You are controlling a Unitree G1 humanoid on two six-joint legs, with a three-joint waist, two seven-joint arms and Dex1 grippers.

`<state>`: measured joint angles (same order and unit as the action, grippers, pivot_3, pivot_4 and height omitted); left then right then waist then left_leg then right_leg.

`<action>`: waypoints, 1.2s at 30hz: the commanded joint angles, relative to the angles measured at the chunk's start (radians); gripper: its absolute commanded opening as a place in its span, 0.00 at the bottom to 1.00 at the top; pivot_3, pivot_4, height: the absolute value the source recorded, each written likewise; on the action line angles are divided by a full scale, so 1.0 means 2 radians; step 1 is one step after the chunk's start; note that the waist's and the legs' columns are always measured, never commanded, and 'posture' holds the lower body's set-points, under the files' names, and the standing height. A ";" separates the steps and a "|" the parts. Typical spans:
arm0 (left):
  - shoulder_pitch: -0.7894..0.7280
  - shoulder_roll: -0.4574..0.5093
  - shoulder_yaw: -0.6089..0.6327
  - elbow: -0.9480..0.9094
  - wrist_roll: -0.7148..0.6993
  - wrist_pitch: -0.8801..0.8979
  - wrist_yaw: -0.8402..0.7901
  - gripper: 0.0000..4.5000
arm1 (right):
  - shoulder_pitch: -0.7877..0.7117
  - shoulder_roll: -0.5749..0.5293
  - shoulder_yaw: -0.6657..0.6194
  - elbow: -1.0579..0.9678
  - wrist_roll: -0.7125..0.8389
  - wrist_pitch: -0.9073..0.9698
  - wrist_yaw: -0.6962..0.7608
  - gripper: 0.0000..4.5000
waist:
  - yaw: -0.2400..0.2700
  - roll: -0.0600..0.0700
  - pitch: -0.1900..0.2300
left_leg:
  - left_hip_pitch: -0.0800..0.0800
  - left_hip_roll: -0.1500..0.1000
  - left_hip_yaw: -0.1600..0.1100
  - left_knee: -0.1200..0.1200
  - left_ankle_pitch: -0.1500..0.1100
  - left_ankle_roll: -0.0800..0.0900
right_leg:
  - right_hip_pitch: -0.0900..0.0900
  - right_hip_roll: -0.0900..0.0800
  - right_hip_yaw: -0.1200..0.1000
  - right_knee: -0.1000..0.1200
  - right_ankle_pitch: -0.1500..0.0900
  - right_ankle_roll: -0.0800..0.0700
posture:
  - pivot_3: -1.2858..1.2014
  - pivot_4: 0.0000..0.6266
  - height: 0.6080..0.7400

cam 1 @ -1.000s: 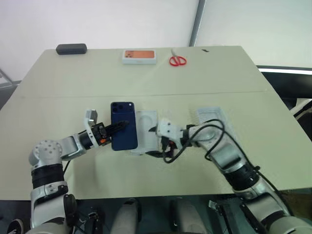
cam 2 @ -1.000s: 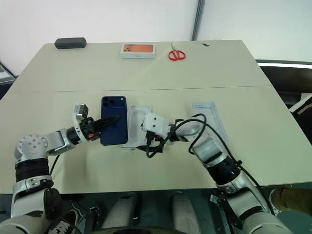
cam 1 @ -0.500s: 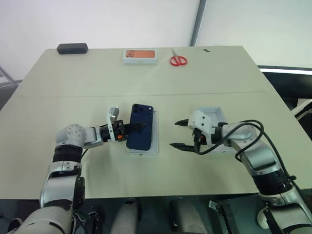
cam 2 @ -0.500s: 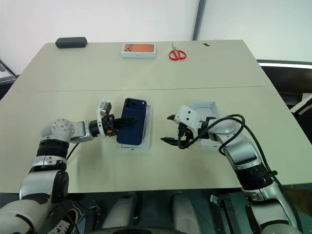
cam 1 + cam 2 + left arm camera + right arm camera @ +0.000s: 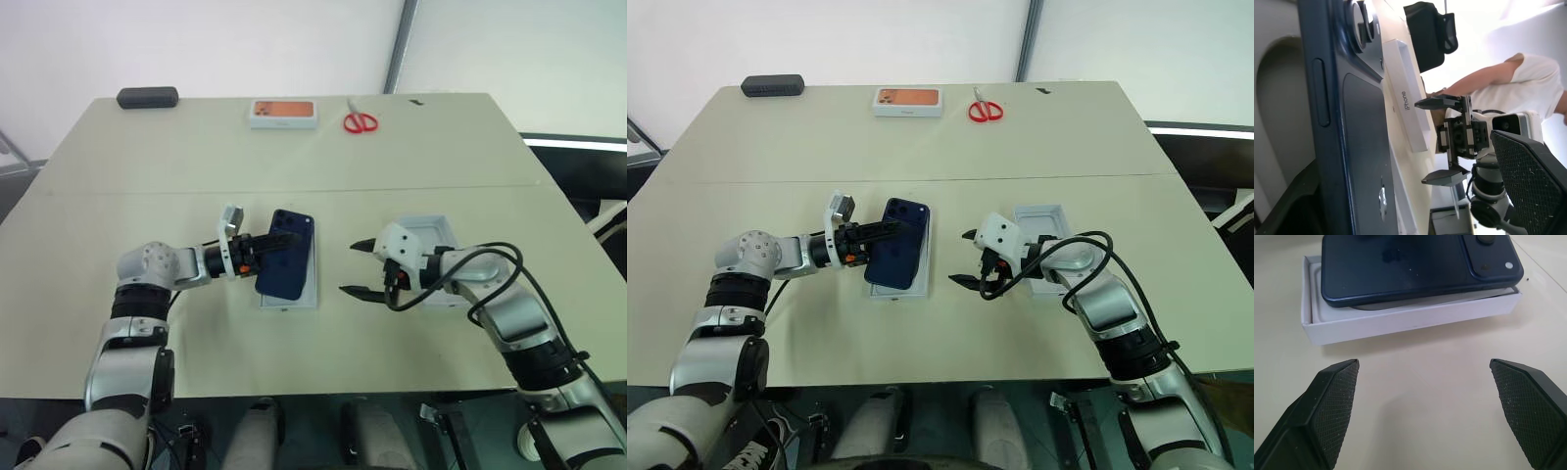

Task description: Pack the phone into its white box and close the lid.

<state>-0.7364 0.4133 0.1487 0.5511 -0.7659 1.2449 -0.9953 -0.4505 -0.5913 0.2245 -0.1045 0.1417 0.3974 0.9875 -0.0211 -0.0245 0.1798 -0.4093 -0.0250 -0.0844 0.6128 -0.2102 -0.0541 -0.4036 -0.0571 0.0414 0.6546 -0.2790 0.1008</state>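
The dark navy phone [image 5: 292, 269] lies back up and slightly askew on the white box [image 5: 290, 304], one end raised on the rim, as the right wrist view shows on the white box [image 5: 1400, 322]. My left gripper [image 5: 266, 251] reaches level from the left with its fingers open around the phone's edge; one pad [image 5: 1530, 181] stands well clear of the phone [image 5: 1352, 122]. My right gripper [image 5: 351, 267] hovers open to the right of the box, nothing between its fingers. Behind it the lid [image 5: 436, 235] lies with its white inside up.
Along the table's far edge lie a black oblong case [image 5: 147, 97], a small orange-topped box [image 5: 282, 113] and red scissors [image 5: 359, 121]. A person's sleeve [image 5: 1518, 81] shows beyond the table in the left wrist view.
My left gripper carried the phone rightward onto the white box, then opened its fingers. My right gripper drew back to the right, away from the box.
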 commanded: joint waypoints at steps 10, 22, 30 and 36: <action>0.030 -0.014 0.044 -0.120 -0.021 0.099 0.109 0.99 | -0.020 0.022 0.011 0.007 -0.005 -0.024 -0.006 1.00 | 0.001 0.000 0.000 | 0.000 0.000 0.000 0.000 0.000 0.000 | 0.000 0.000 0.000 0.000 0.000 0.000 | 0.52 0.24 1.00; 0.029 -0.005 0.044 -0.164 -0.018 0.115 0.151 0.99 | -0.028 0.031 0.015 0.021 -0.008 -0.034 -0.009 1.00 | 0.000 0.000 0.000 | 0.000 0.000 0.000 0.000 0.000 0.000 | 0.000 0.000 0.000 0.000 0.000 0.000 | 0.52 0.24 1.00; -0.004 0.012 0.034 -0.124 -0.013 0.099 0.137 0.99 | -0.031 0.037 0.019 0.026 -0.013 -0.041 -0.012 1.00 | 0.001 0.000 0.000 | 0.000 0.000 0.000 0.000 0.000 0.000 | 0.000 0.000 0.000 0.000 0.000 0.000 | 0.52 0.24 1.00; 0.011 0.021 0.004 -0.153 -0.030 0.120 0.110 0.99 | -0.033 0.039 0.021 0.030 -0.015 -0.045 -0.013 1.00 | 0.001 0.000 0.000 | 0.000 0.000 0.000 0.000 0.000 0.000 | 0.000 0.000 0.000 0.000 0.000 0.000 | 0.52 0.24 1.00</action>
<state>-0.7105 0.4452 0.1621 0.2745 -0.7987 1.4758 -0.7490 -0.4932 -0.5207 0.2681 -0.0343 0.1130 0.3238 0.9659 -0.0187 -0.0246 0.1799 -0.4093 -0.0253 -0.0846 0.6129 -0.2102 -0.0543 -0.4036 -0.0575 0.0416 0.6549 -0.2789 0.1009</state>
